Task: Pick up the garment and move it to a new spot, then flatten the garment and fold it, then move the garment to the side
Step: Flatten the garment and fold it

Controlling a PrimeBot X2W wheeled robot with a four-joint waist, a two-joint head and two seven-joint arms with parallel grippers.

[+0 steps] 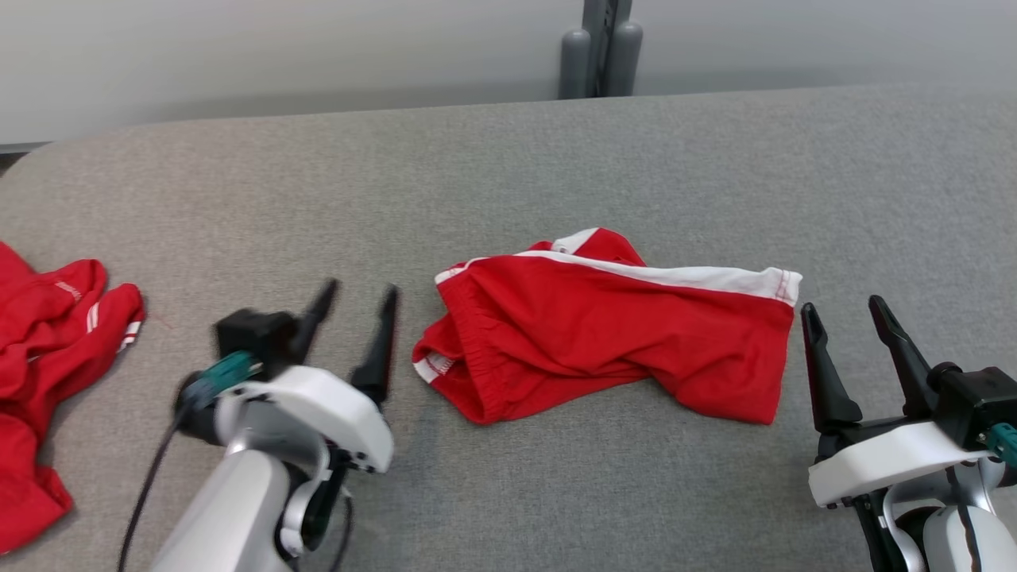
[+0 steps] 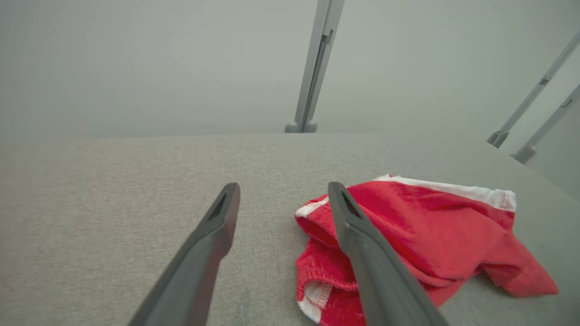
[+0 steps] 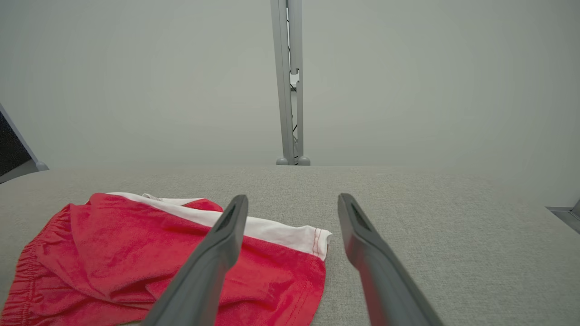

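Note:
The garment (image 1: 604,334) is a pair of red shorts with a white side stripe, lying crumpled in the middle of the grey table (image 1: 556,159). My left gripper (image 1: 361,295) hovers open just left of the elastic waistband end, nothing between its fingers. My right gripper (image 1: 842,310) stands open just right of the white-hemmed leg end, also empty. In the left wrist view the garment (image 2: 421,240) lies to the right of my left gripper (image 2: 283,192). The right wrist view has the garment (image 3: 149,258) to the left, partly behind one finger of my right gripper (image 3: 292,203).
A second red garment with white stripes (image 1: 48,357) lies bunched at the table's left edge. Grey metal posts (image 1: 600,48) stand behind the far edge against a pale wall. Bare grey cloth stretches beyond and in front of the shorts.

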